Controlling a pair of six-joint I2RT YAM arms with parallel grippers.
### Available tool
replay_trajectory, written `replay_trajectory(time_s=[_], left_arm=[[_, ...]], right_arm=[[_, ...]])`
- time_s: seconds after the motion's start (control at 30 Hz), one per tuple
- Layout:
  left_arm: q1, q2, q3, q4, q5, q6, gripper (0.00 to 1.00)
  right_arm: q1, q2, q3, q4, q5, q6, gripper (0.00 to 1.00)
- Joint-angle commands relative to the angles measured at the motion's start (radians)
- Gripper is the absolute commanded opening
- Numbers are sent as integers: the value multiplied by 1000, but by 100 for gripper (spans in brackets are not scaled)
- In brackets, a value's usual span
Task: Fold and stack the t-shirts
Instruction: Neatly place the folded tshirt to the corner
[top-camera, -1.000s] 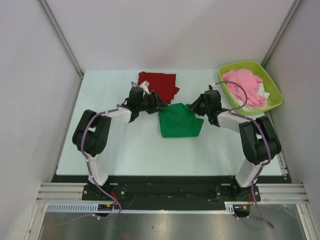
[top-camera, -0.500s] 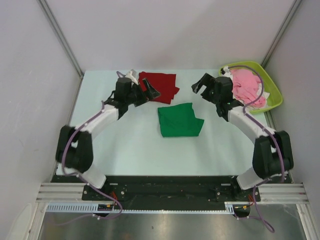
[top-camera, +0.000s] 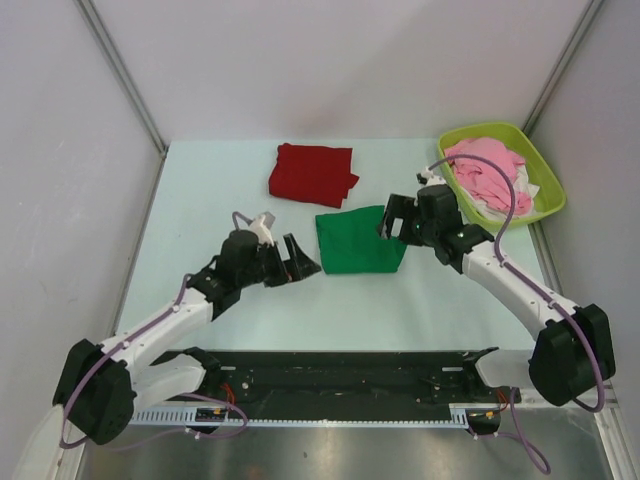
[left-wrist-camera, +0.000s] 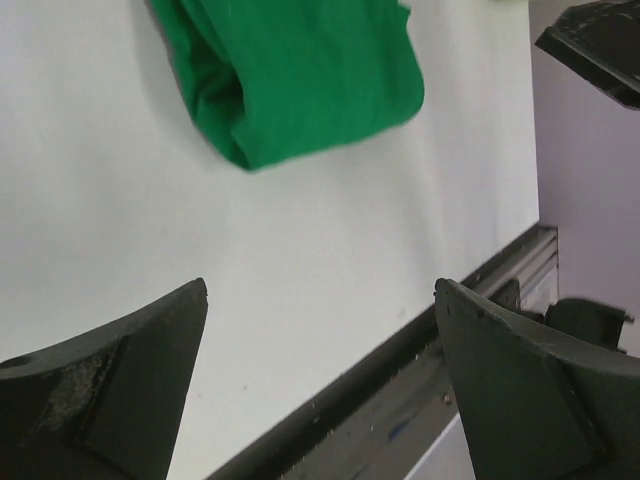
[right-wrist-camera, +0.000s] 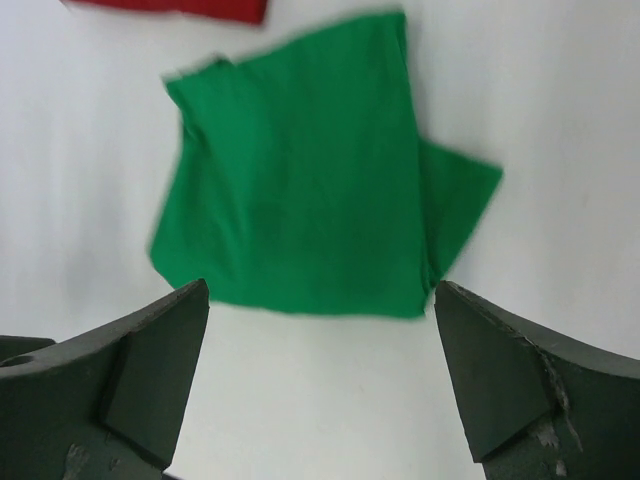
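Note:
The green t-shirt lies folded in a rough square at the middle of the table, with one corner sticking out at its right. It also fills the top of the left wrist view as green cloth and lies ahead of the fingers in the right wrist view. The dark red t-shirt lies folded behind it, apart from it; its edge shows in the right wrist view. My left gripper hovers open just left of the green one, empty. My right gripper stands open over its right edge, empty.
A lime-green basket at the back right corner holds a pink garment and a bit of white cloth. The table's near edge with its black rail runs close under my left gripper.
A second ago both grippers were at the green t-shirt's far corners. They opened, swung out towards the back, then came in beside the shirt. The shirt stays folded in place.

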Motion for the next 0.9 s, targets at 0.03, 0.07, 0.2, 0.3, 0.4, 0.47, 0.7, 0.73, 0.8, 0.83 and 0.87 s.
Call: replay_trajectory(time_s=[0.03,0.07,0.2,0.3,0.4,0.47,0.7,0.73,0.8,0.83,0.87], left_arm=[[-96,-45,-158,179,13,-149,100],[-126,-39,-175,207,2,-170,100],[-170,-10,-201,258,-84,-203,100],[-168,33,-209,301,-124,-203,100],[-168,119,-188,316,-176,-210,100],[-167,153,-200,343,-220,-232,100],[-113,233,-296,669,-112,-324,100],[-96,247,-292,677,-74,-330,100],[-43,288,-280,712,49,-330,100],[-27,294,-272,698,78,-329,100],[-7,300,-264,680,98,-306,100]], right_arm=[[37,-107,-124,-63,-1,5,100],[43,-120,-137,-68,2,9,100],[60,-173,-199,-86,14,41,100],[66,-227,-246,-85,3,69,100],[92,-261,-272,-82,-3,100,100],[130,-273,-290,-69,-13,144,100],[314,-298,-448,152,84,322,100],[344,-290,-450,167,168,281,100],[393,-238,-401,109,242,173,100],[405,-215,-379,77,290,140,100],[422,-198,-359,32,302,103,100]])
